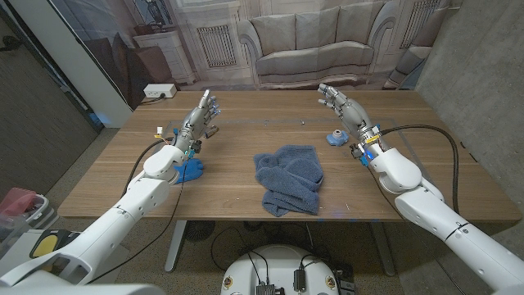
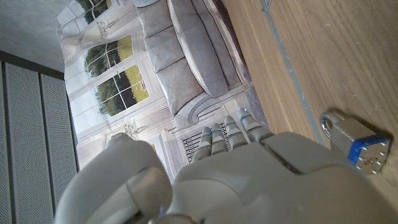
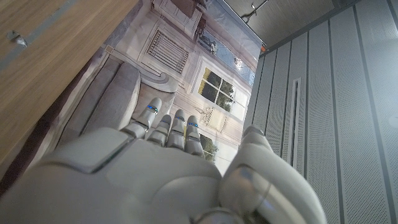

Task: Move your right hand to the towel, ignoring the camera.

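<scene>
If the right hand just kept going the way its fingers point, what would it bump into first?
Probably nothing on the table: the right hand points over the far edge toward the sofa backdrop, away from the towel. Depth is unclear.

The head camera looks down from above over the wooden table (image 1: 246, 176) toward a sofa backdrop (image 1: 319, 41). Each wrist camera sits close behind its own hand, facing that same backdrop across the tabletop.

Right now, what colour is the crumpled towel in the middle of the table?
The crumpled towel is dark slate blue, clearest in the head view.
</scene>
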Action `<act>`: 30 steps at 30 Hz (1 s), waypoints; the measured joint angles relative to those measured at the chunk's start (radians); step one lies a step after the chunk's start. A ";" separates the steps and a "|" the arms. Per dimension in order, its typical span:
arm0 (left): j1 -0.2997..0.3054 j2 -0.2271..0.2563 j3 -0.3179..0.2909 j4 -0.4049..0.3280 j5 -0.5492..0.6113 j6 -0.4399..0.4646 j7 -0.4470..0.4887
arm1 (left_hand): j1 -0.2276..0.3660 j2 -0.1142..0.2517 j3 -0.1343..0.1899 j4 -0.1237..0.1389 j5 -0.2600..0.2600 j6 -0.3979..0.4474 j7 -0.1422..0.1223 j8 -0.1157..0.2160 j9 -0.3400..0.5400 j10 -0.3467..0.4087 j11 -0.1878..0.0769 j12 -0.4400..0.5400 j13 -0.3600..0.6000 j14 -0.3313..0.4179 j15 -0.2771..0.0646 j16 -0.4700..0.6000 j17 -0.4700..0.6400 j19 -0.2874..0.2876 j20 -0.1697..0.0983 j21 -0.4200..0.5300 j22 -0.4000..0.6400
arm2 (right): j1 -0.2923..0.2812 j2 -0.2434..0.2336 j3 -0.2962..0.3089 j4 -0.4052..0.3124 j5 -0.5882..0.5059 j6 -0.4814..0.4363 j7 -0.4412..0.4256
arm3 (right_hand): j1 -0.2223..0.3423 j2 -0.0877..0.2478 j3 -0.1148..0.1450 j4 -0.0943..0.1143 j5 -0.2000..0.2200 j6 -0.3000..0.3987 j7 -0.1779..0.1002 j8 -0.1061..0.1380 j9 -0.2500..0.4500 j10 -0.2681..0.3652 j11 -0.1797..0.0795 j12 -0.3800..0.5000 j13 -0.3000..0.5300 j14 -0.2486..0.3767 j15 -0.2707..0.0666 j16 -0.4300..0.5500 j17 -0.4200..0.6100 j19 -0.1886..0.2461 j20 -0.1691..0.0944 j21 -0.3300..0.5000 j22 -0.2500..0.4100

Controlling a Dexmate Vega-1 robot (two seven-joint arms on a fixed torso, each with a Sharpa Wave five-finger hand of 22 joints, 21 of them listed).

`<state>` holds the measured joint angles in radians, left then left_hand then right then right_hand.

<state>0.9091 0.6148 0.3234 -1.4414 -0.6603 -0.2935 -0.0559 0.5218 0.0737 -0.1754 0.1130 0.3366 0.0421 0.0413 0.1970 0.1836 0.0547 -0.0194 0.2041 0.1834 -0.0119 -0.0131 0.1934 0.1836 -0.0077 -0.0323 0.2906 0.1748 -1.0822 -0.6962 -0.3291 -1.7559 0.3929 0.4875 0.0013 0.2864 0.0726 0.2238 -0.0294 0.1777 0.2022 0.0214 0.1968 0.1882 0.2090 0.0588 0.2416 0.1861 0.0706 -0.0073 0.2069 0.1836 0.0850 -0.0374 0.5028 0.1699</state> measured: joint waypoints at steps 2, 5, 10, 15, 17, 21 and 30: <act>0.000 -0.001 0.000 0.000 0.000 -0.001 -0.001 | 0.000 0.000 0.000 0.000 0.000 0.000 0.000 0.000 0.000 0.000 0.000 0.000 0.000 0.000 0.000 0.000 0.000 0.000 0.000 0.000 0.000 | -0.005 -0.002 0.001 -0.008 -0.008 0.002 -0.003 | 0.000 0.000 0.000 0.000 0.000 0.000 0.000 0.000 0.000 0.000 0.000 0.000 0.000 0.000 0.000 0.000 0.000 0.000 0.000 0.000 0.000; 0.000 -0.003 0.000 0.002 0.000 -0.003 -0.004 | 0.000 0.000 -0.002 -0.002 0.000 0.000 0.000 0.000 0.000 0.000 0.000 0.000 0.000 0.000 0.000 0.000 0.000 0.000 0.000 0.000 0.000 | -0.014 -0.006 0.002 -0.020 -0.022 0.005 -0.009 | 0.000 0.000 -0.003 -0.003 0.000 0.000 0.000 0.000 0.000 0.000 0.000 0.000 0.000 0.002 0.002 0.000 0.000 0.003 -0.003 -0.004 0.000; 0.000 -0.004 0.002 0.002 0.000 -0.005 -0.006 | 0.000 0.000 -0.003 -0.003 0.000 0.000 0.000 0.000 0.000 0.000 0.000 0.000 0.000 0.000 0.000 0.000 0.000 0.003 -0.004 0.000 0.000 | -0.022 -0.010 0.003 -0.033 -0.040 0.008 -0.013 | 0.000 0.000 -0.003 -0.003 0.000 0.000 0.000 0.000 0.000 0.000 0.000 0.000 0.000 0.004 0.004 0.000 0.000 0.005 -0.002 -0.004 0.000; 0.004 -0.003 0.002 0.001 0.000 -0.006 -0.006 | 0.000 0.000 -0.003 -0.003 0.000 0.003 0.003 0.000 0.000 0.001 -0.001 0.000 0.000 0.005 0.005 0.000 0.000 0.004 -0.004 -0.007 0.000 | -0.026 -0.013 0.003 -0.042 -0.053 0.013 -0.014 | 0.000 0.000 -0.003 -0.003 0.000 0.000 0.000 0.000 0.000 0.000 0.000 0.000 0.000 0.004 0.004 0.000 0.000 0.009 0.002 -0.008 0.000; 0.005 -0.002 0.002 -0.001 0.000 -0.006 -0.006 | 0.003 0.003 -0.003 -0.003 0.000 0.007 0.007 0.000 0.000 0.004 -0.004 0.000 0.000 0.005 0.005 0.000 0.000 0.004 -0.004 -0.007 0.000 | -0.027 -0.013 0.003 -0.045 -0.059 0.015 -0.014 | 0.000 0.000 -0.003 -0.003 0.000 0.000 0.000 0.000 0.000 0.005 -0.005 0.000 0.000 0.004 0.004 0.000 0.000 0.009 0.002 -0.008 0.000; 0.009 -0.001 0.002 -0.003 -0.001 -0.006 -0.006 | 0.004 0.004 -0.003 -0.003 0.000 0.007 0.007 0.000 0.000 0.006 -0.002 0.000 0.000 0.005 0.005 0.000 0.000 0.009 0.002 -0.007 0.000 | -0.030 -0.015 0.002 -0.051 -0.069 0.017 -0.015 | 0.000 0.000 -0.003 -0.003 0.000 0.000 0.000 0.000 0.000 0.005 -0.005 0.000 0.000 0.004 0.004 0.000 0.000 0.009 0.002 -0.008 0.000; 0.011 0.000 0.002 -0.003 -0.005 -0.007 -0.008 | 0.004 0.004 -0.003 -0.003 0.000 0.007 0.007 0.000 0.000 0.011 -0.004 0.000 0.000 0.005 0.005 0.000 0.000 0.009 0.002 -0.007 0.000 | -0.033 -0.016 -0.002 -0.057 -0.092 0.027 -0.014 | 0.000 0.000 -0.003 -0.003 0.000 0.005 -0.005 0.000 0.000 0.009 -0.002 0.000 0.000 0.013 0.002 0.000 0.000 0.009 0.002 -0.008 0.000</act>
<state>0.9199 0.6143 0.3250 -1.4441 -0.6652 -0.3001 -0.0642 0.5257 0.0775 -0.1780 0.1104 0.3366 0.0490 0.0484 0.1970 0.1835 0.0656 -0.0230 0.2041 0.1834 -0.0066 -0.0077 0.1934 0.1836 0.0017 -0.0307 0.2840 0.1746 -1.1156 -0.7119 -0.3311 -1.8129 0.3014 0.5145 -0.0128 0.2864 0.0727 0.2210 -0.0320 0.1777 0.2075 0.0160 0.1968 0.1882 0.2181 0.0573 0.2416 0.1861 0.0834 -0.0054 0.2069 0.1836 0.0937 -0.0355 0.4947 0.1698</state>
